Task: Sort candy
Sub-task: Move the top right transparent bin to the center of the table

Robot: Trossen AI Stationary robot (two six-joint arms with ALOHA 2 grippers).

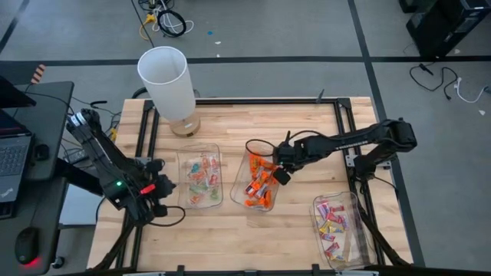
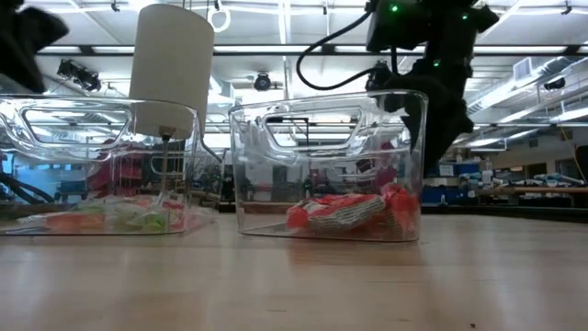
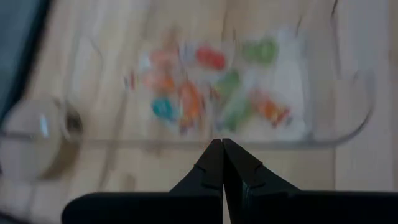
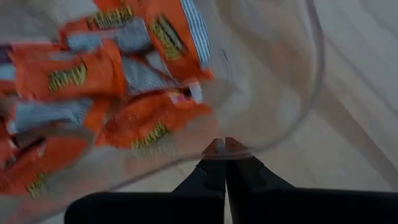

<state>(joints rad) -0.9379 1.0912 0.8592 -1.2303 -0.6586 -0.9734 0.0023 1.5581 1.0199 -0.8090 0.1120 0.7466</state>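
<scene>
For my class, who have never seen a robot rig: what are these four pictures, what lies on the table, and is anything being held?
This is a robot with two dark arms at a wooden table. One picture looks straight down from above, one looks level across the tabletop, and two come from cameras on the arms' wrists.

Three clear trays hold sorted wrapped candy: the left tray mixed pale pieces, the middle tray orange pieces, the right tray pink-and-yellow pieces. A white cylinder stands at the table's far edge.

The left gripper is moving beside the left tray. The right gripper is at the middle tray's rim. Both sets of jaws are shut and hold nothing.
</scene>
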